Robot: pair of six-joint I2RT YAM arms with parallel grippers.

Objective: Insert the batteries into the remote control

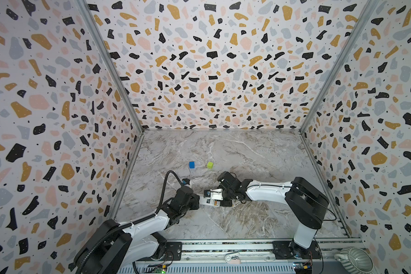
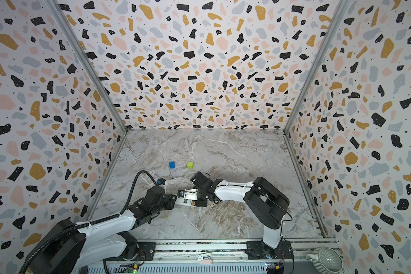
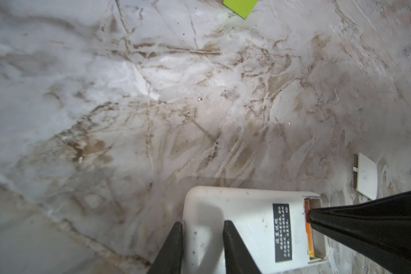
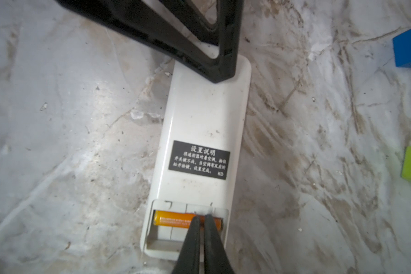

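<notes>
The remote control (image 4: 204,113) lies flat on the marble worktop (image 1: 247,154) with its plain white back up and a black label (image 4: 199,160) at mid-length. At one end of the remote its compartment (image 4: 188,227) stands uncovered. One orange battery (image 4: 173,219) lies across the remote's width in the slot nearer the label, and the slot nearer the remote's end shows bare white plastic. The right pincer (image 4: 201,217) is clenched. Its two fingers (image 4: 192,237) are drawn almost together and their tips come down on top of that battery, not around it. The left pincer (image 3: 202,223) is at the remote's opposite end with its jaws parted. One finger tip rests on the remote's back and the other sits just past the remote's end edge. Whether it squeezes the remote I cannot tell. A small white cover plate (image 3: 365,175) lies flat on the worktop near the remote's compartment end, apart from it. In both top views the remote (image 1: 208,201) (image 2: 185,201) sits between the two arms. A blue cube (image 1: 191,164) and a green cube (image 1: 209,165) stand side by side beyond the remote, towards the back wall and well apart from it. A second orange battery shows on the worktop just past the remote's compartment end, by the right pincer.
</notes>
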